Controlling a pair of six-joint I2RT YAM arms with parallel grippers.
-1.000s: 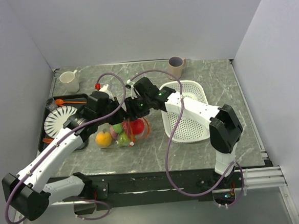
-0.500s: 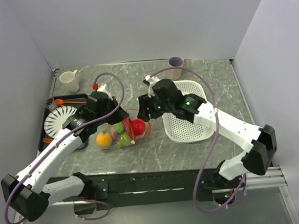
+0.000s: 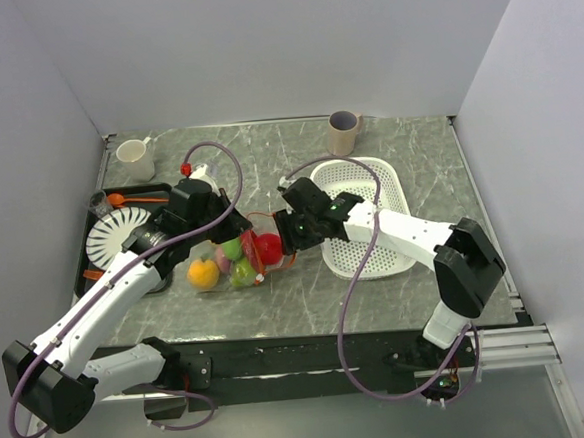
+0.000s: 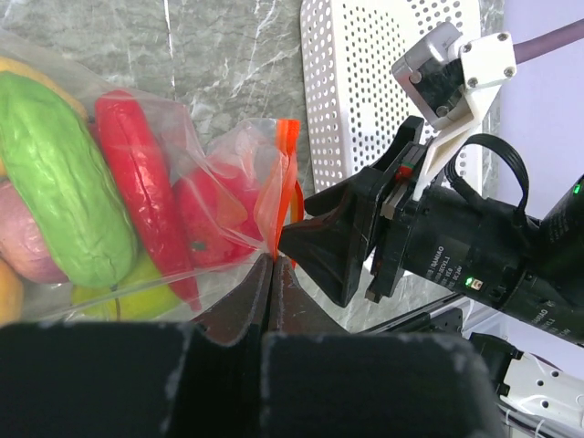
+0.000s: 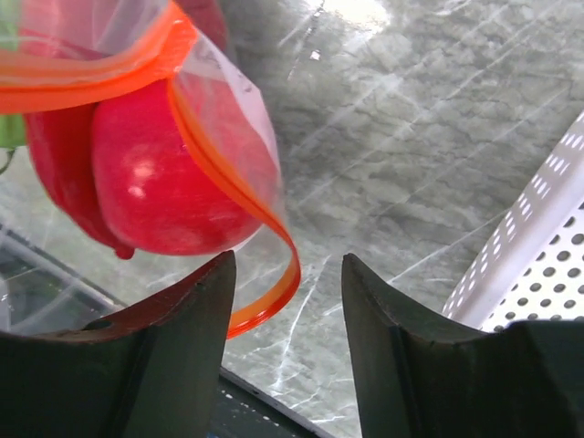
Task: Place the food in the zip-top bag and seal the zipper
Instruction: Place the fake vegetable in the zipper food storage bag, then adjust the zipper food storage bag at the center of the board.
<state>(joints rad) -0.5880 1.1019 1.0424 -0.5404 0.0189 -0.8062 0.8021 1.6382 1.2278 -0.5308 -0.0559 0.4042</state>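
The right gripper [image 5: 287, 274] has swung back to the clear plastic bag [image 3: 243, 264] in the middle of the table [image 3: 378, 298], jaws apart by its orange-red zipper strip [image 5: 91, 80]. The left gripper [image 4: 272, 265] pinches the bag's edge. Inside sits colourful toy food [image 4: 64, 182], so zipping comes next.

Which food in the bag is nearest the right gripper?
The round red fruit just inside the zipper; the green piece and orange piece lie farther away.

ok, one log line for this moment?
left gripper: shut on zip-top bag | right gripper: open, by zipper | food: in bag | zipper: unsealed
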